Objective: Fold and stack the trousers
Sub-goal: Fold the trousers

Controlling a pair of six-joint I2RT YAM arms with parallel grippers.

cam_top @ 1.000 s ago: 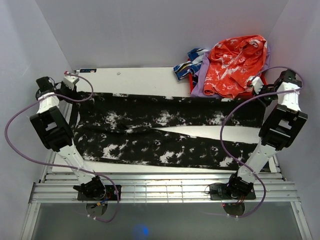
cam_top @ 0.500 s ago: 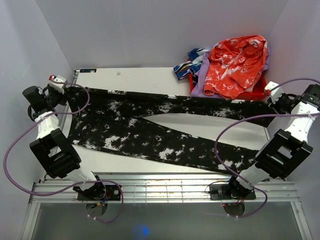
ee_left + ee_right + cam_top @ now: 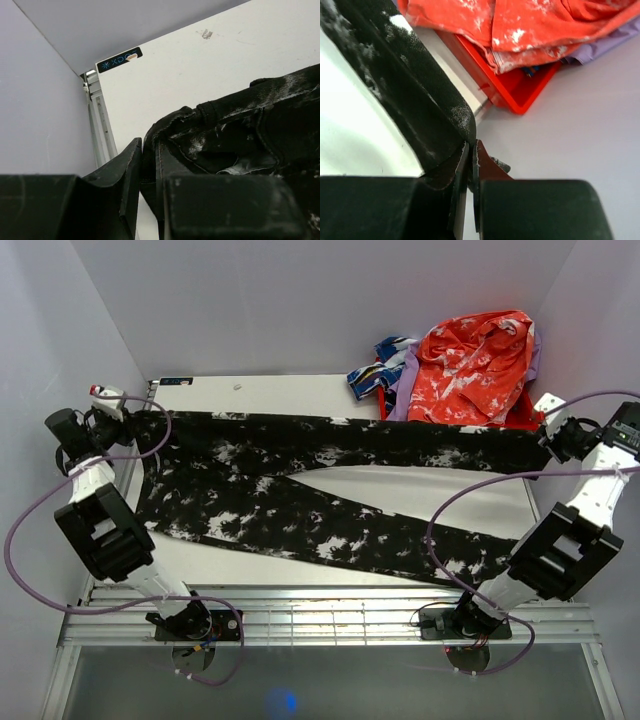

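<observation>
Left gripper [image 3: 148, 150] pinching trousers [image 3: 300, 490] by the waistband at table [image 3: 290, 395] far-left corner | right gripper [image 3: 470, 150] clamping a leg hem at table's far-right edge | trousers stretched between them, likely to flatten for folding.

Black, white-mottled trousers [image 3: 300, 440]; red bin [image 3: 519, 98].

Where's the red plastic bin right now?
The red plastic bin sits at the white table's far right corner in the top view, under the orange-and-white garment, beside the black-and-white trousers' end in the right hand.
</observation>
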